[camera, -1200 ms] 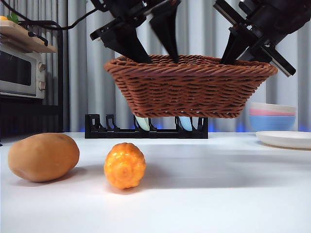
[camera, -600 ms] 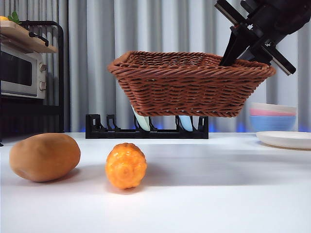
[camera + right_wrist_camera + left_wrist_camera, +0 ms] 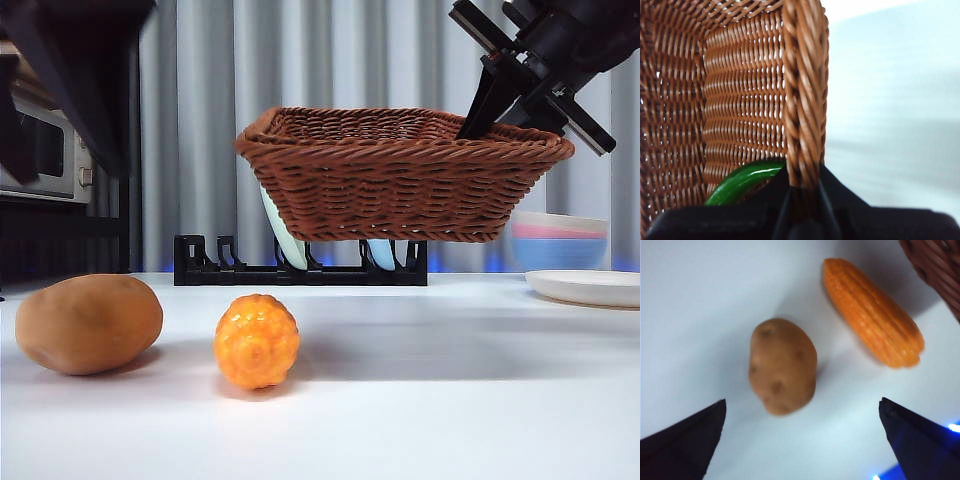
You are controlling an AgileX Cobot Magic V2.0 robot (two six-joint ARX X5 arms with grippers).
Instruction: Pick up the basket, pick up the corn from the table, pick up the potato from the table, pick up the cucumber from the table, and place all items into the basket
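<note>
While the basket (image 3: 400, 175) hangs in the air well above the table (image 3: 450, 400), the right gripper (image 3: 802, 192) holds it by the braided rim at one side, its two black jaws closed on the wicker from inside and outside. Seen from the front, this gripper enters from the upper right corner and the basket sits roughly level, its flaring woven sides fully visible. Inside the basket, the right wrist view shows the cucumber (image 3: 742, 181), a glossy green curve lying low against the inner wall just beside the clamped rim.

On the table below and to the left of the basket lie the potato (image 3: 88, 324) and the corn (image 3: 257, 341), side by side and apart. The corn points its rounded end toward the front camera; in the left wrist view it appears as a long ridged cob near the potato, with an edge of the basket at the picture's corner.

The left gripper (image 3: 800, 440) hovers above the potato, its jaws spread wide and empty. In the front view it shows as a large dark mass at the upper left.

Behind the basket stand a black dish rack (image 3: 300, 268) holding pale plates, a stack of bowls (image 3: 560, 240) and a white plate (image 3: 588, 287) at right, and a microwave (image 3: 40, 150) at left before grey curtains.
</note>
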